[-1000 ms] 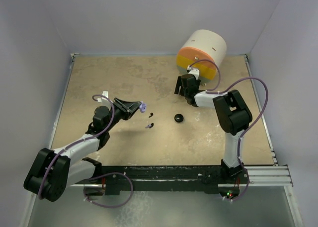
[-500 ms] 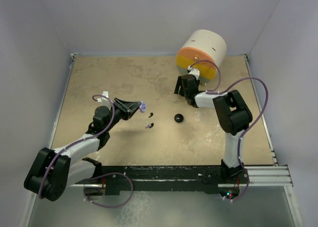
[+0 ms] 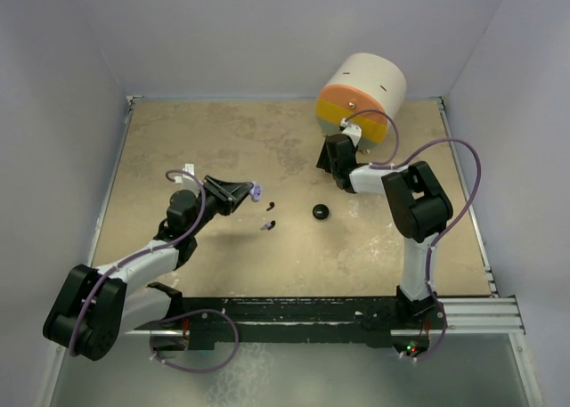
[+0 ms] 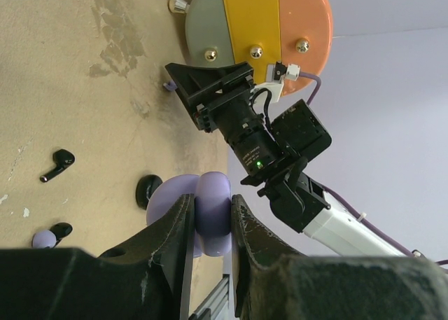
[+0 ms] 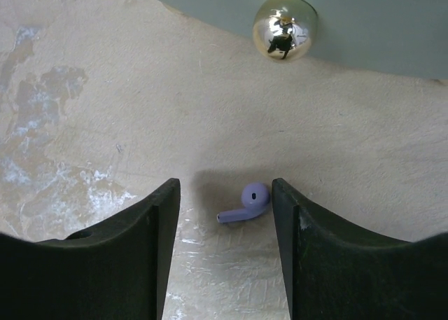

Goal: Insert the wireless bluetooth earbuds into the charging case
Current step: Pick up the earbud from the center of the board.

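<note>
My left gripper [image 3: 252,191] is shut on the lavender charging case [image 4: 210,215] and holds it above the table; in the left wrist view [image 4: 210,201] the case sits between both fingers. My right gripper [image 3: 336,150] is open and low over the table by the big drum. In the right wrist view [image 5: 225,190] a lavender earbud [image 5: 245,202] lies on the table between the fingers, close to the right finger [image 5: 308,236]. A black earbud [image 3: 271,204] and a black and lavender pair [image 3: 266,224] lie right of the case.
A black round puck [image 3: 321,212] lies mid-table, also in the left wrist view [image 4: 147,191]. A large white drum with an orange and yellow face [image 3: 361,100] lies on its side at the back right; its silver knob [image 5: 283,17] is just beyond the right fingers.
My right gripper has closed partway. The left arm and the case have not moved.
</note>
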